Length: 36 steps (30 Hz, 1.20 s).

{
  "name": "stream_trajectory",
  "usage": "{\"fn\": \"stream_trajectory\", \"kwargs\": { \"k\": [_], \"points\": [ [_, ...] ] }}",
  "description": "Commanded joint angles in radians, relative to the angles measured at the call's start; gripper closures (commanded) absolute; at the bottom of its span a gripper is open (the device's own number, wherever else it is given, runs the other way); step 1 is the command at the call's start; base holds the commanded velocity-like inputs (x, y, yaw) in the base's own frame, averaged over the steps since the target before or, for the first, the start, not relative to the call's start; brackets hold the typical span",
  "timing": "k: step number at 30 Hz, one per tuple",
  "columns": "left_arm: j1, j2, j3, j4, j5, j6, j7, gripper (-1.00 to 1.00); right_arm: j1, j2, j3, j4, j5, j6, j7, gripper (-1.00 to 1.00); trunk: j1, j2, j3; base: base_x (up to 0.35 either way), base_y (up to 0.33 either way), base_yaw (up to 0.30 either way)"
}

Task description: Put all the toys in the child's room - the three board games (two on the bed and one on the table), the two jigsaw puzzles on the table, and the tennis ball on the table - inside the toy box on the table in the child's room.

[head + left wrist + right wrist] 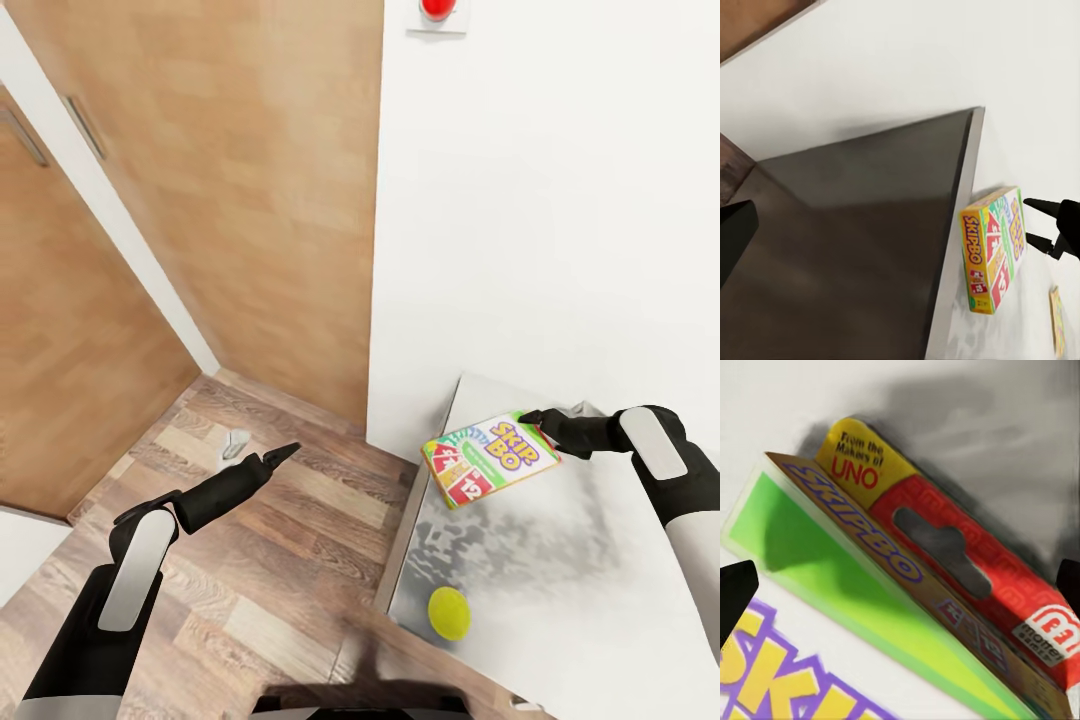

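Note:
The Skip-Bo board game (pixel 490 460) lies near the left edge of the pale grey table (pixel 570 570), close to the white wall. My right gripper (pixel 533 418) is open at the box's far corner, its fingers (pixel 1039 204) spread beside the box (pixel 994 251) and not closed on it. In the right wrist view the box's hang-tab end (pixel 945 562) lies between the spread fingertips (pixel 735 600). The tennis ball (pixel 449 612) rests near the table's front corner. My left gripper (pixel 283 453) hangs over the floor, empty, facing the table's dark side (pixel 870 247). The toy box and the bed are out of view.
Wood doors (pixel 240 190) and a white wall (pixel 560 220) with a red button (pixel 437 8) stand behind. A small grey object (pixel 237 442) lies on the plank floor. A thin yellowish flat piece (pixel 1057 322) lies further along the tabletop.

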Motion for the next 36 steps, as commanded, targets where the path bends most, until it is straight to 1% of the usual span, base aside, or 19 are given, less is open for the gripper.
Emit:
{"fn": "stream_trajectory", "kwargs": {
  "k": [1, 14, 36],
  "points": [
    [-0.001, 0.000, 0.001, 0.000, -0.002, 0.006, -0.004, -1.00, 0.000, -0.001, 0.000, -0.001, -0.012, 0.002, -0.010, -1.00, 0.001, -0.002, -0.001, 0.000, 0.000, 0.148],
    [-0.001, 0.000, 0.001, 0.000, -0.002, 0.006, -0.005, -1.00, 0.000, -0.002, 0.000, -0.001, -0.011, 0.002, -0.010, -1.00, 0.001, -0.002, 0.007, 0.000, 0.000, 0.165],
    [-0.001, 0.000, 0.001, 0.000, -0.002, 0.006, -0.004, -1.00, 0.000, -0.003, 0.000, -0.001, -0.011, 0.002, -0.010, -1.00, 0.001, -0.002, 0.009, 0.000, 0.000, 0.019]
  ]
}}
